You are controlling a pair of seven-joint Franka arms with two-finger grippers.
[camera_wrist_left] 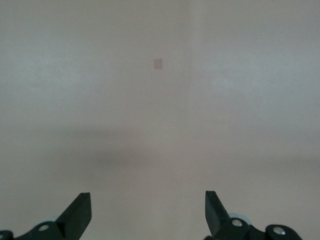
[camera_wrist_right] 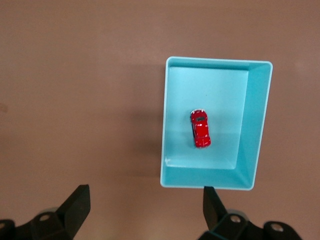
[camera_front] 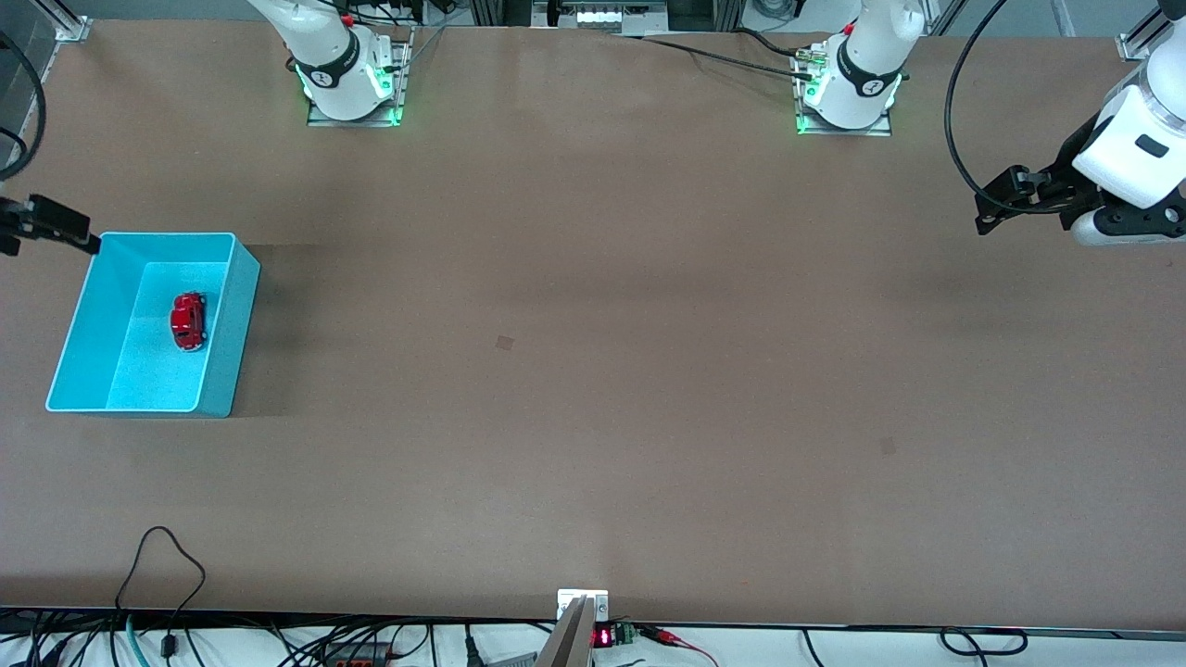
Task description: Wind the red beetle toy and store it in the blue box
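The red beetle toy (camera_front: 188, 321) (camera_wrist_right: 200, 128) lies on the floor of the blue box (camera_front: 236, 324) (camera_wrist_right: 255, 125), which stands at the right arm's end of the table. My right gripper (camera_front: 65, 227) (camera_wrist_right: 146, 189) hangs open and empty in the air, just off the box's short wall that is farther from the front camera; one fingertip shows over that rim. My left gripper (camera_front: 996, 199) (camera_wrist_left: 147, 195) waits open and empty above bare table at the left arm's end. Nothing touches the toy.
Brown paper covers the table. A small darker patch (camera_front: 504, 343) (camera_wrist_left: 158, 63) marks its middle, and another patch (camera_front: 888, 446) lies nearer the front camera. A loose black cable (camera_front: 162, 556) loops onto the front edge. The arm bases (camera_front: 352, 79) (camera_front: 848, 93) stand along the back.
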